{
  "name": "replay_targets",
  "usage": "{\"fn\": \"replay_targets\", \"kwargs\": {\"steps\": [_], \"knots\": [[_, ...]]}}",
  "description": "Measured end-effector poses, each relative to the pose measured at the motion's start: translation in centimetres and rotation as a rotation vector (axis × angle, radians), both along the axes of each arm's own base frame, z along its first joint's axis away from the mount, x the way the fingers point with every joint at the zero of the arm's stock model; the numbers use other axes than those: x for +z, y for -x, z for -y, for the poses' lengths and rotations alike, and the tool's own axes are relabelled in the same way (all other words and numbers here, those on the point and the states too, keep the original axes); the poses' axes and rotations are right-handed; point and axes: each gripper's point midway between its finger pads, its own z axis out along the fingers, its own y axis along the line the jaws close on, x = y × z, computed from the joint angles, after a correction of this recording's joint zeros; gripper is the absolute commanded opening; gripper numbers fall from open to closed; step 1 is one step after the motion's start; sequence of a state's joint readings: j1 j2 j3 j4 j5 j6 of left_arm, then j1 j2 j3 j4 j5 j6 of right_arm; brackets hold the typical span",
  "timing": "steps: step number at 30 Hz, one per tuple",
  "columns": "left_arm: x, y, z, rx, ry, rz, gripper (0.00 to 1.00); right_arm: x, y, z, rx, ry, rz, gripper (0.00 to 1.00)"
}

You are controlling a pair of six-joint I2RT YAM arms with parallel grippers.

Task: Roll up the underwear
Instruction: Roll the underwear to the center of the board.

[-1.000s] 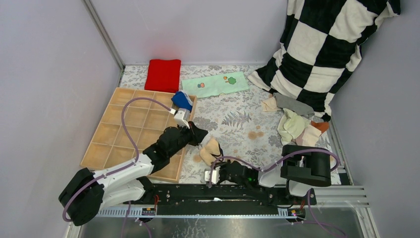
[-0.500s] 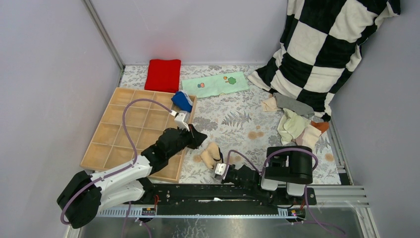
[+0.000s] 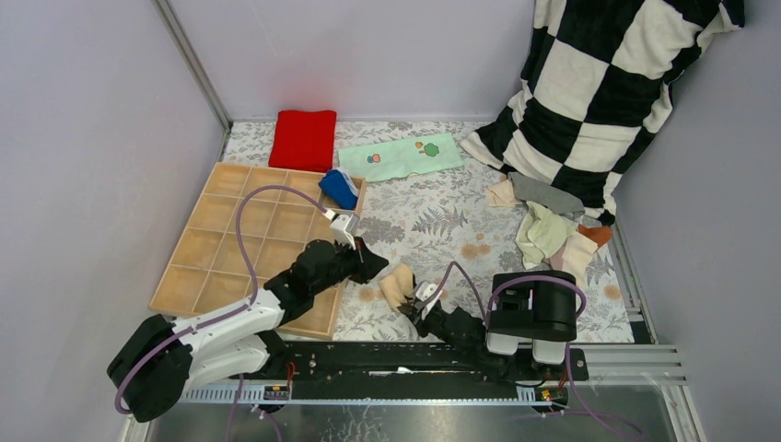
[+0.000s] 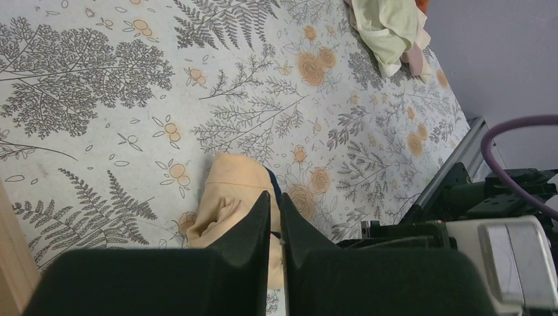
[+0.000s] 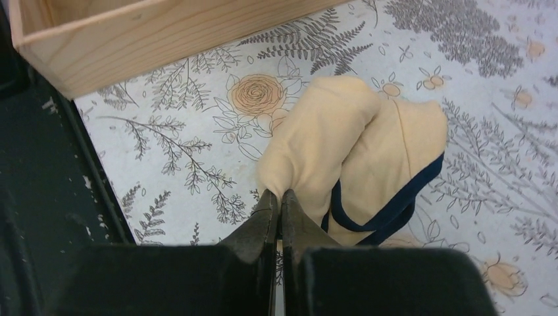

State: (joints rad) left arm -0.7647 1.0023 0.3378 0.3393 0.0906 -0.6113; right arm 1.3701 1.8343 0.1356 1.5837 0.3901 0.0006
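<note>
A tan underwear with dark trim (image 3: 398,284) lies bunched on the floral cloth just right of the wooden tray (image 3: 230,239). My right gripper (image 3: 422,299) is at its near side, shut on a pinched fold of the tan fabric (image 5: 355,145), tips together (image 5: 278,194). From the left, my left gripper (image 3: 371,264) reaches to its edge. The jaws (image 4: 276,195) stand almost together with a thin slit, over the tan underwear (image 4: 230,184); whether fabric is pinched I cannot tell. A blue striped underwear (image 3: 338,187) sits rolled in the tray's far right corner. More underwear (image 3: 553,230) lies heaped at the right.
A red folded cloth (image 3: 303,138) and a mint printed cloth (image 3: 398,155) lie at the back. A black-and-white checked blanket (image 3: 599,92) leans in the right corner. The tray's wall (image 5: 151,39) is close to the tan piece. The black rail (image 3: 414,354) borders the near side.
My right gripper has turned almost in place, keeping the tan underwear's fold in its tips. The left jaws have narrowed and the left gripper moved slightly toward the piece.
</note>
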Motion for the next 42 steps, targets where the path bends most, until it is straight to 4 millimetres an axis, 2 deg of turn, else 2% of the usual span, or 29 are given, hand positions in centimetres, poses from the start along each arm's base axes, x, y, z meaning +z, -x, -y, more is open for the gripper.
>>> {"fn": "replay_targets", "kwargs": {"steps": [13, 20, 28, 35, 42], "knots": [[-1.1, 1.0, 0.5, -0.055, -0.008, -0.033, 0.11, 0.1, -0.5, 0.7, -0.230, -0.264, -0.327, 0.00], [-2.3, 2.3, 1.9, -0.124, -0.021, -0.059, 0.12, 0.0, -1.1, 2.2, -0.392, -0.446, -0.514, 0.00], [-3.8, 3.5, 3.5, -0.192, -0.042, -0.090, 0.12, -0.6, -1.4, 2.8, -0.516, -0.625, -0.706, 0.00], [-4.9, 3.0, 4.0, -0.184, -0.058, -0.097, 0.11, -0.8, -1.6, 3.8, -0.575, -0.691, -0.767, 0.00], [-5.6, 1.7, 4.4, -0.133, -0.050, -0.081, 0.11, -1.0, -1.7, 4.2, -0.595, -0.705, -0.780, 0.00]]}}
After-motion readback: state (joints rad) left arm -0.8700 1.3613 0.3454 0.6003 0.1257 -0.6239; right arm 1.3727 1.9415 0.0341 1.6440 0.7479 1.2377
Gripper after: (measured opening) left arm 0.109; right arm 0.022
